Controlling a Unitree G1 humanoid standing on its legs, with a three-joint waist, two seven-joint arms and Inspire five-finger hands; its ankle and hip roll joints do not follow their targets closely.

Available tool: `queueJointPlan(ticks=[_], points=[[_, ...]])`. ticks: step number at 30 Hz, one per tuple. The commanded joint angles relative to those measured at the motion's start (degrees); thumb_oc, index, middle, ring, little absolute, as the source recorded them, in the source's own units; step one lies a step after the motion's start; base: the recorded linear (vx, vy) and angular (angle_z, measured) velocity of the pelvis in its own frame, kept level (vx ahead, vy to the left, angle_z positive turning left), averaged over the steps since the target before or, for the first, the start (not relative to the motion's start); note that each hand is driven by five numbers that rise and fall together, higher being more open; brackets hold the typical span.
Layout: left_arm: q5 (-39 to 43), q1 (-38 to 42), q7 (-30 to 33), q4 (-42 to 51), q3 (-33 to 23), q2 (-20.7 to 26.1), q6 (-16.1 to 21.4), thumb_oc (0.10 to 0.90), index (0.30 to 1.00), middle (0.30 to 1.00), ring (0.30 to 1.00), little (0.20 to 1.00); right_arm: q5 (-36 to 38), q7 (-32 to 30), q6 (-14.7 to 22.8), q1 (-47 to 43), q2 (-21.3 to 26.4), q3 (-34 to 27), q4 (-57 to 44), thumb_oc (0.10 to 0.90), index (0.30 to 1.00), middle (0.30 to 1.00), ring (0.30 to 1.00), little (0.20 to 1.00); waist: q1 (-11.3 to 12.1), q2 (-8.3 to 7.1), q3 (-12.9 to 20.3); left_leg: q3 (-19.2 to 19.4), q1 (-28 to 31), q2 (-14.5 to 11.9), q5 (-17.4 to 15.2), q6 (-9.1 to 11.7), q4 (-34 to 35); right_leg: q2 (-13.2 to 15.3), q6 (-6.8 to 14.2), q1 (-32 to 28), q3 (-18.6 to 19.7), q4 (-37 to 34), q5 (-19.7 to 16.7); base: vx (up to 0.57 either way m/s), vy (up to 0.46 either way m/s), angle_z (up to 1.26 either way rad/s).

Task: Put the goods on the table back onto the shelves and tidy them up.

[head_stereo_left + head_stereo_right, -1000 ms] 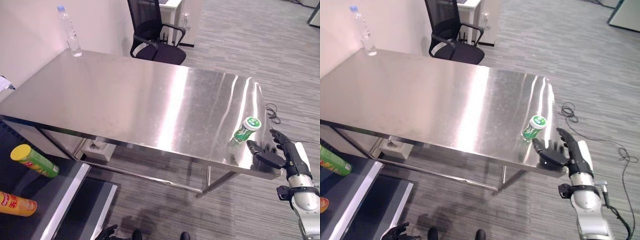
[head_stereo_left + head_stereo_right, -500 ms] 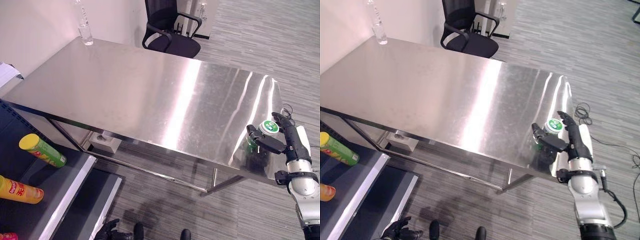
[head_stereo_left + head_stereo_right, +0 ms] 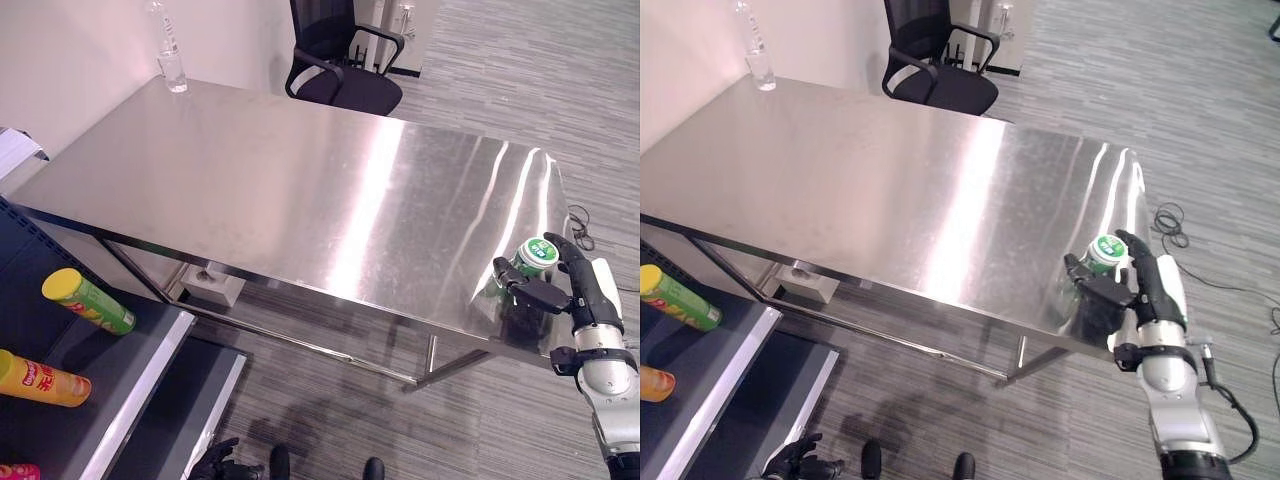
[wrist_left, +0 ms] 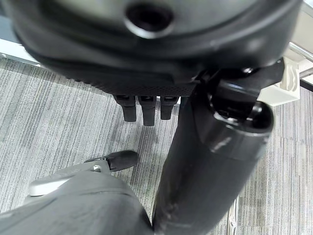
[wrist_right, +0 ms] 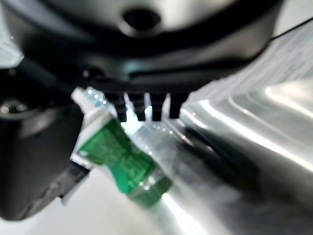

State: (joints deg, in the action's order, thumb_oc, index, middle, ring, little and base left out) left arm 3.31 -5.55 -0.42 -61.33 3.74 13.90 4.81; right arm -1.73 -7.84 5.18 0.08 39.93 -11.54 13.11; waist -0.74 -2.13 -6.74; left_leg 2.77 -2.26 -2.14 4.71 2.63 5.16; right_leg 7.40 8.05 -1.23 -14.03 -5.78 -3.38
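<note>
Green bottle [image 3: 527, 262] stands at the table [image 3: 300, 190] near-right corner, where my right hand [image 3: 570, 290] has closed in since a second ago, thumb and fingers now flanking it but not yet clamped, ready for lifting to the shelves.

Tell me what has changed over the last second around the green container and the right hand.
The right hand has closed in on the green container at the table's near right corner; thumb and fingers now sit on either side of it, though a firm grip isn't clear. The container is still on the table. The water bottle stays at the far corner, the left hand low by the floor.
</note>
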Motion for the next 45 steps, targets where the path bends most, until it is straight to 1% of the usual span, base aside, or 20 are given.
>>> queueJointPlan(ticks=[1,21,27,34,38,39,40,41,42,43,44,45], points=[[-1.5,0.1,0.6,-2.8,1.8,3.1,0.0,0.800,0.900,0.900,0.900,0.900,-0.8,-3.3,3.3,-3.6,7.3,-5.0,-3.5,0.400,0.300,0.300,0.300,0.300,2.3,-1.83,1.7,-1.7,2.4,-1.4,-6.9,1.8,-1.3,2.6,5.1,-0.6,-0.6,1.1,3.8,0.00,0.000,0.00],[-1.5,0.1,0.5,-2.7,1.5,3.2,0.0,0.800,0.900,0.900,0.900,0.900,-1.2,-3.4,3.3,-3.7,7.5,-5.3,-3.9,0.400,0.300,0.300,0.300,0.300,2.5,-2.14,1.8,-1.9,2.4,-1.4,-6.9,1.8,-1.3,2.5,5.1,-0.8,-1.2,1.1,3.9,0.00,0.000,0.00],[-1.7,-0.3,0.4,-2.6,1.3,3.4,-0.1,0.800,0.900,0.900,0.900,0.900,-1.3,-3.2,3.4,-3.4,7.8,-5.7,-4.6,0.400,0.300,0.300,0.300,0.300,2.5,-2.12,2.3,-1.9,2.8,-1.4,-7.1,1.8,-1.3,2.6,5.1,-1.3,-1.3,1.2,4.0,0.00,0.000,0.00],[-1.5,-0.2,0.7,-2.2,0.9,3.6,0.0,0.800,0.900,0.900,0.900,0.900,-0.1,-3.4,4.5,-4.6,8.0,-6.3,-8.3,0.400,0.300,0.300,0.300,0.300,2.4,-2.00,2.7,-2.1,3.2,-1.4,-7.2,1.8,-1.7,2.7,5.1,-1.8,-1.5,1.8,4.4,0.00,0.000,0.00],[-1.1,0.3,0.6,-1.5,1.1,4.1,0.1,0.800,0.900,0.900,0.900,0.900,-0.2,-3.7,5.7,-5.7,9.3,-7.3,-12.8,0.400,0.300,0.300,0.300,0.300,2.8,-1.84,2.9,-3.6,2.7,-1.2,-7.1,1.8,-2.1,3.4,4.8,-1.5,-1.9,5.1,5.6,-0.05,-0.027,0.11],[-0.8,0.8,0.7,-1.3,1.3,4.4,0.1,0.800,0.900,0.900,0.900,0.900,-0.1,-4.1,6.5,-6.6,9.8,-8.0,-15.4,0.400,0.300,0.300,0.300,0.300,2.9,-1.41,2.7,-5.3,2.1,-1.1,-6.7,1.8,-2.2,4.0,4.8,-0.4,-1.0,8.7,6.5,-0.10,-0.057,0.37],[-0.5,1.1,0.6,-1.0,1.5,4.6,0.1,0.800,0.900,0.900,0.900,0.900,0.0,-4.4,6.8,-7.0,10.1,-8.5,-16.9,0.400,0.300,0.300,0.300,0.300,2.8,-1.11,2.3,-6.4,1.9,-1.2,-6.6,1.9,-2.4,4.0,4.8,0.4,0.2,11.3,7.7,-0.14,-0.059,0.47],[-0.3,1.3,0.4,-0.8,1.7,4.8,0.2,0.800,0.900,0.900,0.900,0.900,0.2,-4.7,7.1,-7.5,10.3,-8.9,-17.7,0.400,0.300,0.300,0.300,0.300,2.7,-0.93,2.2,-7.3,1.1,-1.0,-6.1,1.8,-2.4,3.6,5.0,1.2,1.9,12.8,7.9,-0.08,-0.034,0.51],[-0.3,1.4,0.4,-0.8,1.7,4.7,0.2,0.800,0.900,0.900,0.900,0.900,0.2,-4.7,7.1,-7.5,10.3,-9.0,-17.7,0.400,0.300,0.300,0.300,0.300,2.7,-0.93,2.2,-7.3,1.0,-1.0,-6.1,1.8,-2.5,3.7,5.0,1.5,2.0,13.1,8.1,-0.12,-0.074,0.72],[0.0,1.3,0.2,-0.9,1.6,5.1,0.4,0.800,0.900,0.900,0.900,0.900,0.6,-4.8,7.6,-8.9,10.7,-9.2,-18.3,0.400,0.300,0.300,0.300,0.300,3.2,-0.87,2.2,-8.1,0.6,-1.0,-5.6,2.2,-2.7,3.0,4.8,1.6,4.2,13.4,8.7,-0.08,-0.099,0.66],[0.1,1.1,0.3,-1.0,1.3,5.3,0.5,0.800,0.900,0.900,0.900,0.900,0.7,-4.8,7.6,-9.8,11.3,-9.0,-18.1,0.400,0.300,0.300,0.300,0.300,3.9,-1.05,2.6,-8.2,0.5,-0.9,-5.6,2.4,-2.8,3.3,4.6,0.9,3.6,12.1,8.6,-0.08,-0.098,0.56],[0.1,1.1,0.3,-1.0,1.3,5.3,0.5,0.800,0.900,0.900,0.900,0.900,0.7,-4.9,7.7,-9.9,11.3,-8.9,-18.1,0.400,0.300,0.300,0.300,0.300,3.8,-1.04,2.5,-8.2,0.5,-0.9,-5.6,2.4,-2.8,3.3,4.6,0.7,3.5,11.9,8.5,-0.06,-0.140,0.22]])
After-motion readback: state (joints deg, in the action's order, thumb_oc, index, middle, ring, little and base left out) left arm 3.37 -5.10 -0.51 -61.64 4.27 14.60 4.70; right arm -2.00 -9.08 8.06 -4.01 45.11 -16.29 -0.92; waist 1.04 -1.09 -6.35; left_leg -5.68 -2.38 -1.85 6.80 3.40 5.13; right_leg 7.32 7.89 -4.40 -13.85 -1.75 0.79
